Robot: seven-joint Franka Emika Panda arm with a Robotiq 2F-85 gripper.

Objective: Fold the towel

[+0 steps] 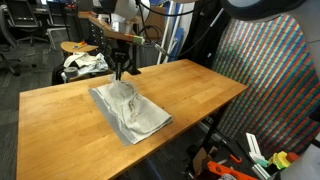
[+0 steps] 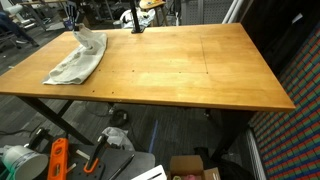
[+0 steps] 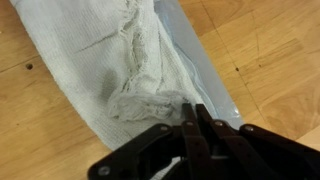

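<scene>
Standing in a cluttered workshop, wooden table bearing a rumpled towel, pincer nipped tight on its fabric.

the arm points steeply down, fingers apparently pressed tight together.

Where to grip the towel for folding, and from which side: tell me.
Probably the short end under the gripper, from straight above: the towel lies limp on the table except for its lifted end, so only a pinched-up edge gives purchase. The gripper is shut on it there.
</scene>
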